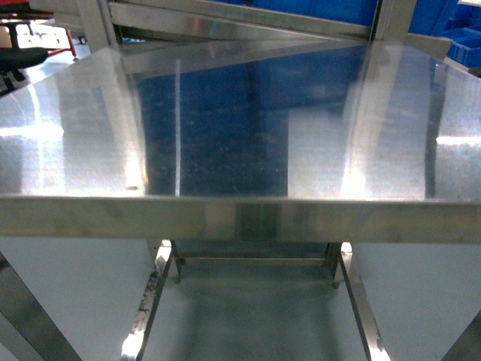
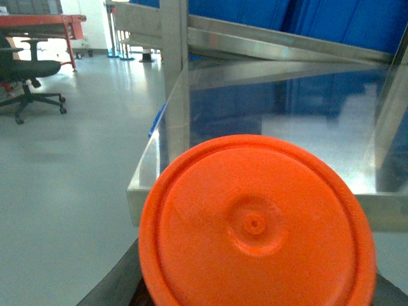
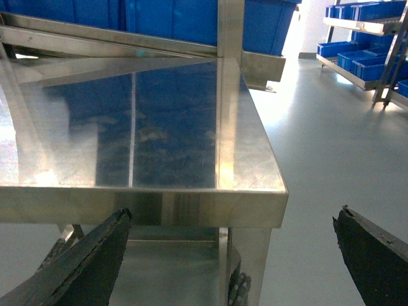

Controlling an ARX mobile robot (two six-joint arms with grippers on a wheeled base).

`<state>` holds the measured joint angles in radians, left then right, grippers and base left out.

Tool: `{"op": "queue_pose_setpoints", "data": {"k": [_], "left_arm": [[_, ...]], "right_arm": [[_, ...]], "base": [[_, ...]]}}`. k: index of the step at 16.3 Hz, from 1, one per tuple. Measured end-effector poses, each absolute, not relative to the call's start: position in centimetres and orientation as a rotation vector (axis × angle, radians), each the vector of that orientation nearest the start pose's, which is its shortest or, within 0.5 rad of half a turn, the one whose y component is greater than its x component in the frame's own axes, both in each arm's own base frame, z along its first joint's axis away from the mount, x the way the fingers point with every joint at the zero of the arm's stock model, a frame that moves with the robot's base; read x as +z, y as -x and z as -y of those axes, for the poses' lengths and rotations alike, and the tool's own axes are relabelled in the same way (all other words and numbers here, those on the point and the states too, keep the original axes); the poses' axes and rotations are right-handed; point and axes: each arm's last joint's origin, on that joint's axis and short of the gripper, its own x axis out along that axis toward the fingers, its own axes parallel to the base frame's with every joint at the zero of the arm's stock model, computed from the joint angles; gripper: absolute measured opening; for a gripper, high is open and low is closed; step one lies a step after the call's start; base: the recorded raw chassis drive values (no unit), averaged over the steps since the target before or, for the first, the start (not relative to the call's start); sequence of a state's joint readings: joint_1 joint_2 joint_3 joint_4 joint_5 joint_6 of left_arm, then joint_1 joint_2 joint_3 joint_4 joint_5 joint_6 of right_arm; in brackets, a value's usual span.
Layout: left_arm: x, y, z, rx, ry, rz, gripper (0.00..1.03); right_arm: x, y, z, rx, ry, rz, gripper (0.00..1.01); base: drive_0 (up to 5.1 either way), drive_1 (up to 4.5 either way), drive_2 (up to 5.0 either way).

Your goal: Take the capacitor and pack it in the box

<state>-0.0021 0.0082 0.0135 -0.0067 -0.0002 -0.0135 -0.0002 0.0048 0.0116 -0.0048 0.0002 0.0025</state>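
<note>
With neither capacitor nor pink box in any view, the right claw, fingers wide apart, waits at six o'clock below the shiny steel worktop, the left claw closed on a round orange plastic disc; locate both first.

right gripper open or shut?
Open. In the right wrist view both black fingers sit at opposite frame edges, wide apart, with nothing between them, just short of the steel table.
</note>
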Motion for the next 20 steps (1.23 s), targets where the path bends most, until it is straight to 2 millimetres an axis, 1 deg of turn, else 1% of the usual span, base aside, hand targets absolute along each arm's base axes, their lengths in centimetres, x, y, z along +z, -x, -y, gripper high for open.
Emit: {"op": "queue_pose_setpoints", "data": {"k": [20], "left_arm": [[16.68, -9.74, 0.02, -0.002, 0.01, -0.002, 0.44]], "right_arm": [[16.66, -9.73, 0.0, 0.0, -0.002, 0.001, 0.98]], "base": [[0.0, 0.0, 0.0]]}}
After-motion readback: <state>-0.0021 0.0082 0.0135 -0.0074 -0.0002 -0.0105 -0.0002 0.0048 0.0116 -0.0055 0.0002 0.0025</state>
